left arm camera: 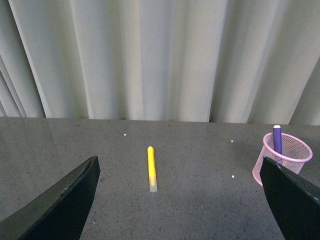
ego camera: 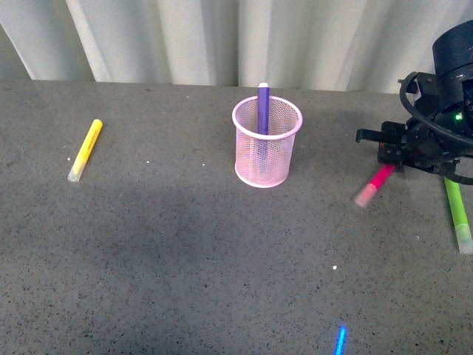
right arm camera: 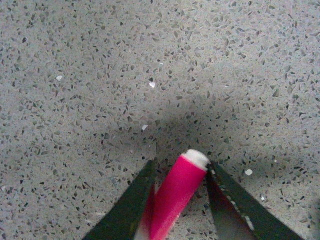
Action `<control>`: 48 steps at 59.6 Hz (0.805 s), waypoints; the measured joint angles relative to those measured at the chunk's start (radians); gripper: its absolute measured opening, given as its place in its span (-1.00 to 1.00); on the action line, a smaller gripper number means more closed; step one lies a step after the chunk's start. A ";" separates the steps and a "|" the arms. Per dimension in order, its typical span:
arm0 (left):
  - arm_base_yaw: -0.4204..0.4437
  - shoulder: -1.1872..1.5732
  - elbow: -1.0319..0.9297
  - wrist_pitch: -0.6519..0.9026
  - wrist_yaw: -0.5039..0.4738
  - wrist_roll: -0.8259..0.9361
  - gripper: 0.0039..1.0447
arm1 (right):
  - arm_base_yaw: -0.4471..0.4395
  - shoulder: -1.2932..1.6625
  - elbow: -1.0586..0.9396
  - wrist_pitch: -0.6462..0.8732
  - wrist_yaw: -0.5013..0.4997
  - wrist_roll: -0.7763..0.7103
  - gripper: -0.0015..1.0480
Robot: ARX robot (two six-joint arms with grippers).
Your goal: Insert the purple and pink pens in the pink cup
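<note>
The right gripper (ego camera: 389, 155) is closing on the pink pen (ego camera: 375, 183) near one end, right of the cup (ego camera: 250, 159) holding the purple pen (ego camera: 263, 105), so its free end may swing and catch the rim; the left gripper (left arm camera: 178, 162) gapes wide.

Cup (ego camera: 267, 140) on the table (ego camera: 185, 259), one pen (ego camera: 263, 107) standing inside, one marker (ego camera: 86, 150) far left, another pen (ego camera: 375, 184) between the right gripper's closing fingers far right, green marker (ego camera: 458, 214) beside it, blue one at the near edge.

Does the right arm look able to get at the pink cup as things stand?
Probably yes: the right gripper is closing on the pink pen, bare table lies between it and the pink cup, and the purple pen leaves the opening mostly free.
</note>
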 joint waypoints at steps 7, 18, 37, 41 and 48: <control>0.000 0.000 0.000 0.000 0.000 0.000 0.88 | -0.002 0.002 0.005 0.002 -0.002 0.000 -0.75; 0.000 0.000 0.000 0.000 0.000 0.000 0.88 | -0.002 0.002 0.005 0.006 0.000 0.000 -0.77; 0.000 0.000 0.000 0.000 0.000 0.000 0.88 | -0.002 -0.033 -0.017 0.060 0.003 0.000 -0.77; 0.000 0.000 0.000 0.000 0.000 0.000 0.88 | -0.002 -0.060 -0.020 0.071 0.002 0.000 -0.77; 0.000 0.000 0.000 0.000 0.000 0.000 0.88 | 0.003 -0.131 -0.024 0.091 -0.011 0.000 -0.77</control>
